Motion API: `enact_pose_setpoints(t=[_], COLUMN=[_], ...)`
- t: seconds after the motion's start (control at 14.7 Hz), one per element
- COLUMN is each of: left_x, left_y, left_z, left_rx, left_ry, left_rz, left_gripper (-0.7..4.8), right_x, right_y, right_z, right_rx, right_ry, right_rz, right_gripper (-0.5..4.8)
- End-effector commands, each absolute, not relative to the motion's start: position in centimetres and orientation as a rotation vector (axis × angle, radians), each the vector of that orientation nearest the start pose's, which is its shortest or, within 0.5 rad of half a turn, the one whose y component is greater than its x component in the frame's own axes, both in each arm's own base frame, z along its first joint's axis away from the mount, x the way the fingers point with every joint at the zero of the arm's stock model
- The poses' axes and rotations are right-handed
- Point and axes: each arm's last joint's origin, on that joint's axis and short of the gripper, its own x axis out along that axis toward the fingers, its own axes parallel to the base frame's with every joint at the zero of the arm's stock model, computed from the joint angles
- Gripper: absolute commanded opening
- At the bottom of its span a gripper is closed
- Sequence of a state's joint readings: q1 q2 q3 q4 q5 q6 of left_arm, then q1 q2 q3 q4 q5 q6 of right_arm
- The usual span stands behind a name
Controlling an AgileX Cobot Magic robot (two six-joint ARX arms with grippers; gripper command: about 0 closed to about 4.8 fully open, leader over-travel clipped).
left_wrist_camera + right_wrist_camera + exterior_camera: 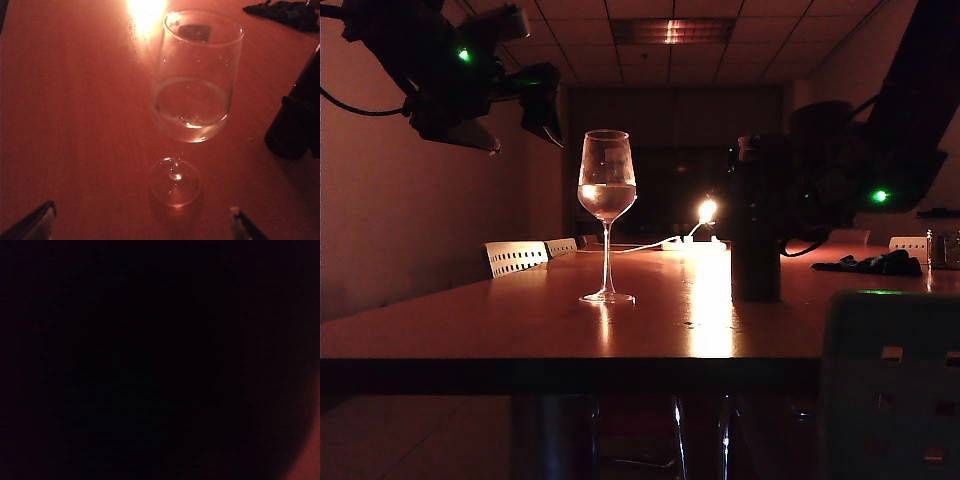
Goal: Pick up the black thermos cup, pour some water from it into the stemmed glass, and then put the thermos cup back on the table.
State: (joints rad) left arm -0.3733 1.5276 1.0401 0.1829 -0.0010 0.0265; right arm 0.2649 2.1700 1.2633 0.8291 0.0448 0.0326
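Note:
The stemmed glass (607,215) stands upright on the table (470,325), its bowl about a third full of water. In the left wrist view the stemmed glass (192,95) is just ahead of my left gripper (142,222), which is open and empty. In the exterior view the left gripper (542,105) hangs high, up and left of the glass. The black thermos cup (756,220) stands upright on the table to the right of the glass and shows as a dark cylinder (297,117). My right gripper (788,205) is a dark mass against its right side. The right wrist view is almost wholly black.
A small lamp (707,210) glows at the table's far end with a white cable. A dark cloth (875,264) lies at the right rear. White chair backs (515,257) line the left side, and another chair back (890,390) stands at the front right.

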Motion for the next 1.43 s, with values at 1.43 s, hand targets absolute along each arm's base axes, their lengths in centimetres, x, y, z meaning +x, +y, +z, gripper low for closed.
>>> enact_pose_setpoints(t=[1.43], left_x=[4.7], left_y=[-2.4], left_z=[39.3], left_rx=[0.051], left_ry=[0.117], left_rz=[-0.543], left_gripper=[4.79], right_x=[7.3], right_y=[2.4], right_z=[37.7], right_rx=[0.027], right_ry=[-0.089], right_rz=[0.402], right_gripper=[4.79])
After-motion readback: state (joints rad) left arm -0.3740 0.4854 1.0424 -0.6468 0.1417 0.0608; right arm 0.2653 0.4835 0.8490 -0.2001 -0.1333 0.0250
